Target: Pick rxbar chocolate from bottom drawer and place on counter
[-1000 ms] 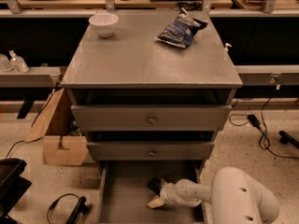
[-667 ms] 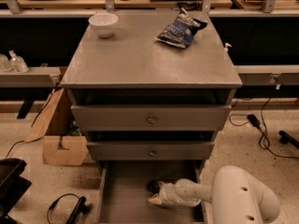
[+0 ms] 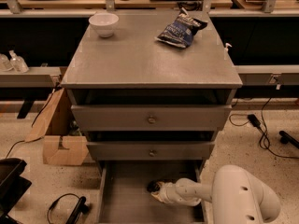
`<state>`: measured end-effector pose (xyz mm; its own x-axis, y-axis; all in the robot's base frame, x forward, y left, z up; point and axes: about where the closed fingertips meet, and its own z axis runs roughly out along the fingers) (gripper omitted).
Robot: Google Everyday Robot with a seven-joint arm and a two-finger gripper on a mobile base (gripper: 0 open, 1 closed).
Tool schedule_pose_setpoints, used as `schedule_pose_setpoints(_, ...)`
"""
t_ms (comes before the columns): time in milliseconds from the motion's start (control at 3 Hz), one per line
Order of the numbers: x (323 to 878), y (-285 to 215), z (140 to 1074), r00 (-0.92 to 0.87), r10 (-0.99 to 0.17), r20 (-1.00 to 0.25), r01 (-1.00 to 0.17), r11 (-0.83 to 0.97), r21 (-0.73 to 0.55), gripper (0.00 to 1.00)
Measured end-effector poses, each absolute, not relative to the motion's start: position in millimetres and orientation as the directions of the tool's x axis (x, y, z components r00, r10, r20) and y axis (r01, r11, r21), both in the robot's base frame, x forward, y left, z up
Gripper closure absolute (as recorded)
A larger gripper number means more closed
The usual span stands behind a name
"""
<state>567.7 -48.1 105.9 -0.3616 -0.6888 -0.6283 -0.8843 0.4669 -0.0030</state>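
Note:
The bottom drawer (image 3: 126, 202) is pulled open at the foot of the grey cabinet. A small black rxbar chocolate (image 3: 151, 186) lies on the drawer floor near the back, right of centre. My gripper (image 3: 158, 193) reaches into the drawer from the right on a white arm (image 3: 233, 195). Its tip is right at the bar and touches or overlaps its near edge. The counter (image 3: 140, 59) is the cabinet's flat grey top.
A white bowl (image 3: 103, 23) stands at the counter's back left and a dark blue snack bag (image 3: 180, 29) at its back right. Two shut drawer fronts with knobs (image 3: 151, 120) are above the open drawer. A cardboard box (image 3: 60, 146) and cables lie on the floor.
My gripper has closed from half open to shut, right at the black bar in the drawer. The bar has stayed in place.

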Motion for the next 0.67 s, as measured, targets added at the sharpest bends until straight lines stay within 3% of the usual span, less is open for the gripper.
schedule_pose_setpoints(667,566.7,-45.2,139.1,-0.341,-0.709,-0.617,-0.899,0.439,-0.008,1.0)
